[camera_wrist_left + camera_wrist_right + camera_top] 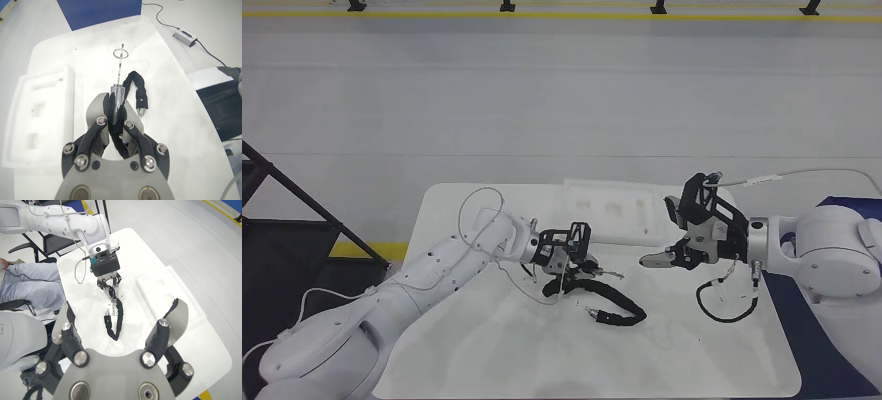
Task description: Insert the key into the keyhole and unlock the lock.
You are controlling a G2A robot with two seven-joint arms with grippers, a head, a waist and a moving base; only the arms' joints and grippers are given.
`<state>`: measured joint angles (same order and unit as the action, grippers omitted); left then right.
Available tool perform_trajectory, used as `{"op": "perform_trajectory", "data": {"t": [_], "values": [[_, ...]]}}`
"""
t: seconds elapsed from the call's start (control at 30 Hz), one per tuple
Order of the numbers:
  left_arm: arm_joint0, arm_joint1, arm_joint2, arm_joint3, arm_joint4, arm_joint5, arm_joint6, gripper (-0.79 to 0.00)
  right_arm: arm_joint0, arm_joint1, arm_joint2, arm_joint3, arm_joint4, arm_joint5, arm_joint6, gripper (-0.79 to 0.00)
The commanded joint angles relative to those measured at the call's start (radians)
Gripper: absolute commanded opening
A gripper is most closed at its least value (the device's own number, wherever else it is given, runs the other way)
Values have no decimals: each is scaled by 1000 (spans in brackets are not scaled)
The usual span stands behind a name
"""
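Observation:
A black fabric-sleeved chain lock (620, 301) lies curved on the white table (492, 350). My left gripper (117, 101) is shut on its chrome cylinder (117, 94), held well above the table. A thin metal key (119, 66) sticks out of the cylinder's end, with its ring (121, 53) at the far tip. The chain's free metal pin (141, 112) rests beside the gripper. My right gripper (121, 306) hangs open and holds nothing, a short way off and facing the key (613, 272). From the right wrist I see the left gripper (112, 293), the chain (119, 313) and the pin (107, 313).
A white foam tray (612, 208) with shallow recesses lies at the table's far side, close to both grippers. A black cable loop (729, 303) hangs under the right arm. Off the table, a power adapter (186, 38) lies on the floor.

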<state>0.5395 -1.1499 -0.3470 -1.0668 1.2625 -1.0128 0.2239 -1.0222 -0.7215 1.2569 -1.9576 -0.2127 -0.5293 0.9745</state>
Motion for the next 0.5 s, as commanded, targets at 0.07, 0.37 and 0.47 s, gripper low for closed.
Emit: {"op": "perform_trajectory", "data": {"t": [0.07, 0.37, 0.47], "values": [[4, -9, 36, 8, 48, 1, -17, -785, -1, -1, -1, 9, 3, -12, -3, 0], [-26, -33, 163, 53, 52, 1, -79, -268, 5, -3, -14, 32, 5, -33, -2, 0], [-30, -40, 177, 56, 49, 1, -110, 0, 9, -5, -22, 45, 10, -40, -5, 0]]}}
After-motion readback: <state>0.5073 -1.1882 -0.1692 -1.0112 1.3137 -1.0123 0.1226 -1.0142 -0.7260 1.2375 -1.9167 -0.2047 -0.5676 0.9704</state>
